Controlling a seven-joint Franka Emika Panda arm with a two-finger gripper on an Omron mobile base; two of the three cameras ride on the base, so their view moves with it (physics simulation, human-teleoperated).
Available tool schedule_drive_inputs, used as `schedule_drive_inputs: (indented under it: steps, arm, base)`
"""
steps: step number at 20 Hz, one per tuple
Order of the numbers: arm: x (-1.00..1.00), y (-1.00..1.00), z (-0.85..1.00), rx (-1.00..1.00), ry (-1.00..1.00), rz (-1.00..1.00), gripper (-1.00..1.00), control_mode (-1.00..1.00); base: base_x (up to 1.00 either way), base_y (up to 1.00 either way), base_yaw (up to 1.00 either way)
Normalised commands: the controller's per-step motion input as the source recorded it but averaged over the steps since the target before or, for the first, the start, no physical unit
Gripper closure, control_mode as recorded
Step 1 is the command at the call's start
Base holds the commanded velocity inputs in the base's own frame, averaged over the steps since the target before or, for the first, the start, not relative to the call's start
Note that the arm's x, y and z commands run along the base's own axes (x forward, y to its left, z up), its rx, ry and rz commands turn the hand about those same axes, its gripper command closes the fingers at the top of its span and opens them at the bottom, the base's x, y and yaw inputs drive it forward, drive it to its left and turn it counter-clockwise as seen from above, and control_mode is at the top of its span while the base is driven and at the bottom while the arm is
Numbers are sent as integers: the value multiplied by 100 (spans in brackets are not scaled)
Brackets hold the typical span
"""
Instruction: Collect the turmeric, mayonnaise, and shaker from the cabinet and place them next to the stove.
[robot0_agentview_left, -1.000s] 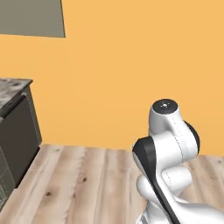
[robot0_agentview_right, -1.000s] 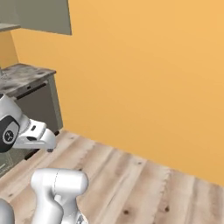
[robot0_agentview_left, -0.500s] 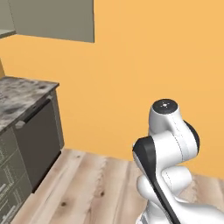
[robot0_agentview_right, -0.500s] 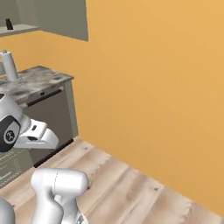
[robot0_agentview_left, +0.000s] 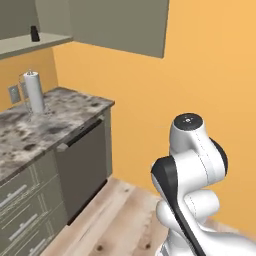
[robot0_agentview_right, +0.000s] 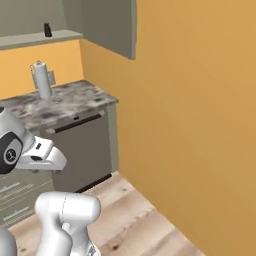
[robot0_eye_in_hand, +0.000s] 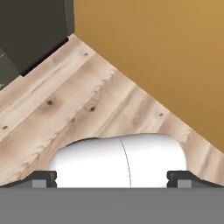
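The grey-beige cabinet (robot0_agentview_left: 120, 24) (robot0_agentview_right: 108, 22) hangs on the orange wall, and its open shelf (robot0_agentview_left: 31, 45) runs off to the left. A tiny black shaker (robot0_agentview_left: 34, 33) (robot0_agentview_right: 47, 30) stands on that shelf, far from the arm. The turmeric, the mayonnaise and the stove are out of view. In the hand view my gripper (robot0_eye_in_hand: 112, 179) is open, its two dark fingertips (robot0_eye_in_hand: 43, 178) wide apart with nothing held, and it looks down at the wooden floor.
A marble counter (robot0_agentview_left: 60, 120) (robot0_agentview_right: 75, 100) runs below the cabinet, over a dark dishwasher front (robot0_agentview_left: 82, 165) (robot0_agentview_right: 82, 150) and drawers (robot0_agentview_left: 25, 220). A steel paper-towel holder (robot0_agentview_left: 34, 93) (robot0_agentview_right: 42, 80) stands on the counter. Wooden floor (robot0_eye_in_hand: 65, 96) meets the orange wall.
The whole picture has shifted because the base has driven and turned. The counter, cabinet, shelf and shaker have come further into view. The gripper stays open.
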Motion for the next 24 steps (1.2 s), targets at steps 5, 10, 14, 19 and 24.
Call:
schedule_drive_inputs:
  steps: [5, 10, 14, 19, 24]
  arm:
    - [0, 0, 0, 0, 0, 0, -100, 100]
    - [0, 0, 0, 0, 0, 0, -100, 100]
    - [0, 0, 0, 0, 0, 0, -100, 100]
    - [0, 0, 0, 0, 0, 0, -100, 100]
    - [0, 0, 0, 0, 0, 0, -100, 100]
  base:
    - [94, 2, 47]
    - [97, 0, 49]
    - [99, 0, 49]
    - [89, -8, 26]
    - [88, -22, 18]
